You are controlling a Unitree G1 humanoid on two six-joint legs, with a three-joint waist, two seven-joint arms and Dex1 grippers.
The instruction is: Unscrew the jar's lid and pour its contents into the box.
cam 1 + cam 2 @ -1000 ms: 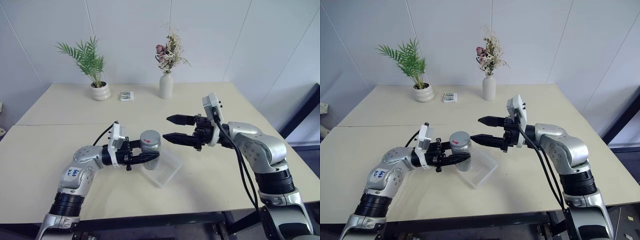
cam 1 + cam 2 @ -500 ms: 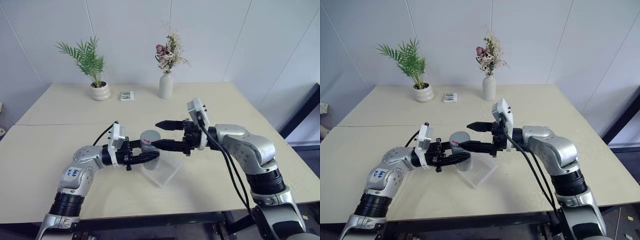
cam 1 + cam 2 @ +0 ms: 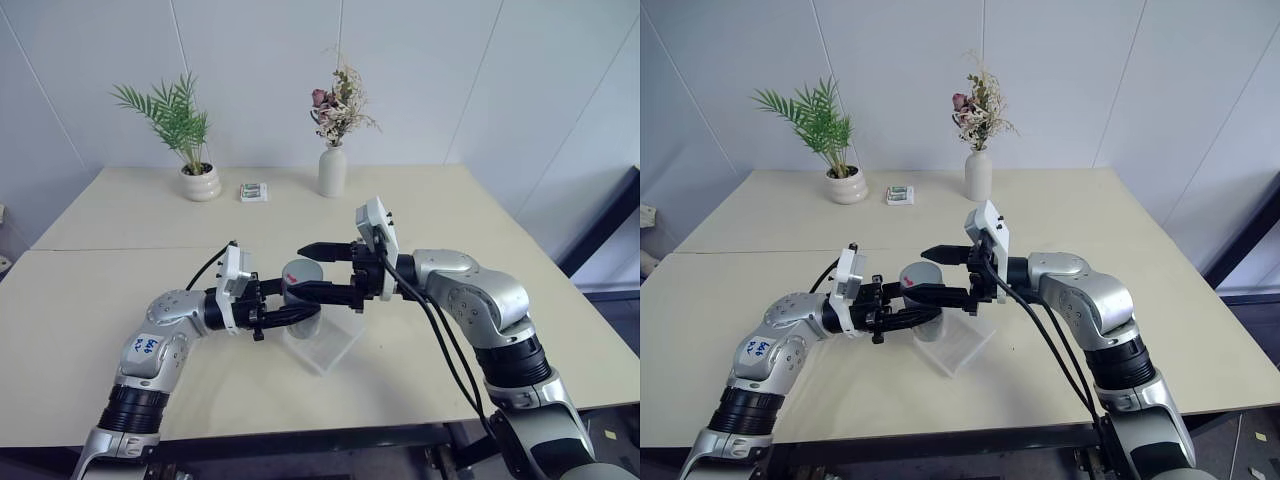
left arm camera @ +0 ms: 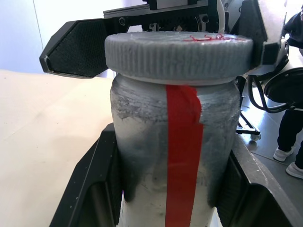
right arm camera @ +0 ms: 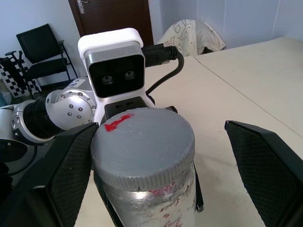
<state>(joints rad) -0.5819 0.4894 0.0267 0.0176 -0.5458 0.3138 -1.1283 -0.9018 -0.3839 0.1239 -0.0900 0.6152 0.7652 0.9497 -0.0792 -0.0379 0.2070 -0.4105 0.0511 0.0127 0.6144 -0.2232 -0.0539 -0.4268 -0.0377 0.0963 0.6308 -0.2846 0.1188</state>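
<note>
Frosted grey jar (image 4: 175, 156) w/ red tape strip, ribbed grey lid (image 4: 179, 56) on. Left gripper (image 3: 290, 315) clamps jar body. Right gripper (image 3: 318, 270), at 3 o'clock, jaws wide, straddles lid.

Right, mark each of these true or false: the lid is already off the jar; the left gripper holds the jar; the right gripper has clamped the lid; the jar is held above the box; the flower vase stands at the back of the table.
1. The lid is already off the jar. False: it sits on the jar's top.
2. The left gripper holds the jar. True: it is shut on the jar's body.
3. The right gripper has clamped the lid. False: its fingers stand open on either side of the lid.
4. The jar is held above the box. True.
5. The flower vase stands at the back of the table. True.
</note>
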